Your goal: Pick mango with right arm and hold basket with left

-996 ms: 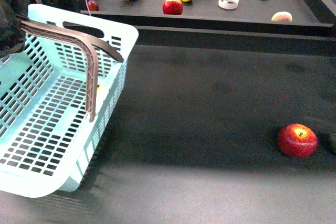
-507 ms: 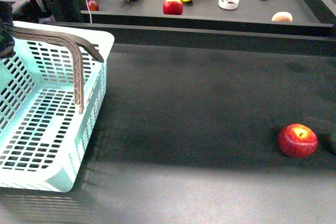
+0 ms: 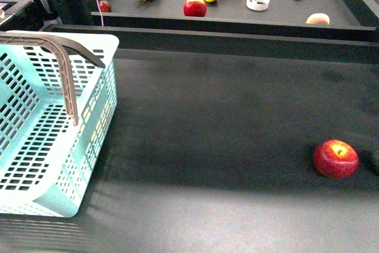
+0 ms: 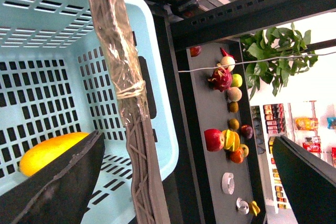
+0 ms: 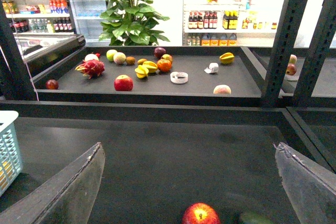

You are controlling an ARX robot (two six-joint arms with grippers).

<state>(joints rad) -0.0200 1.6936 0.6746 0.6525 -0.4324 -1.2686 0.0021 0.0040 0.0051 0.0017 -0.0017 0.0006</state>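
Mango [image 4: 50,153] already lying in basket [image 3: 95,42]. My left fingers [image 4: 58,182] spread wide astride handle [image 4: 123,93], gripping nothing. Right fingers [image 5: 73,187] released, empty, held back from apple [image 5: 200,215].

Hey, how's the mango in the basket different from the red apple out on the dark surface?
The mango is yellow-orange and elongated; the red apple is deep red with a yellow patch around its stem and is round. The mango lies inside the basket, partly hidden by the left gripper; the apple sits alone in the open, fully visible. Both are whole, smooth-skinned fruits, and neither is held.
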